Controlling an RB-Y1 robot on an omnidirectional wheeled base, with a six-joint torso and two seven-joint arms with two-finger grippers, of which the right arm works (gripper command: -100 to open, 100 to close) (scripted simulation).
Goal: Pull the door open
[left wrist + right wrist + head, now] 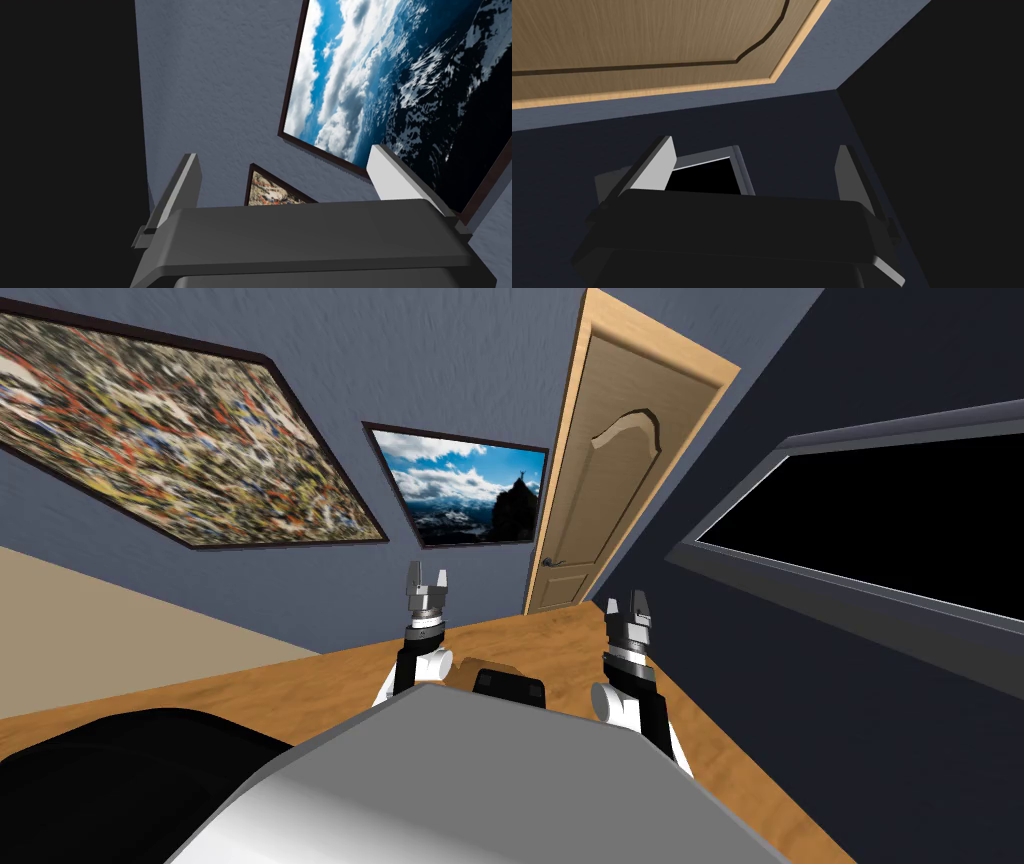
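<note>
Right gripper point(628, 606): the fingers point(657, 165) stand wide apart. It holds nothing and touches nothing. It is raised in front of the door and well short of it.
Left gripper point(427, 576): the fingers point(180, 190) are also spread wide with nothing between them. It is raised at about the same height and is farther from the door than the right gripper, on the handle's side.
Door point(600, 478): a brown wooden door with an arched raised panel, set in a lighter wooden frame in the blue-grey wall. It appears shut and is well apart from both grippers.
Door handle point(553, 562): a small dark lever low on the door, on the edge away from the room's corner. Neither gripper is near it.
Right wrist view: this shows the door's arched panel groove and a corner of its frame up close. Between the fingers is one corner of a grey-framed window point(707, 175) with a black pane.
Head view: the whole door is visible with its handle. The window runs along the darker wall that meets the door's wall at the corner.
Sky picture point(465, 488): a framed mountain scene under blue sky, hanging just beside the door on its handle side.
Abstract painting point(150, 438): a large speckled canvas on the same wall, beyond the sky picture from the door.
Floor point(330, 688): orange-brown wood that runs up to the foot of the door.
</note>
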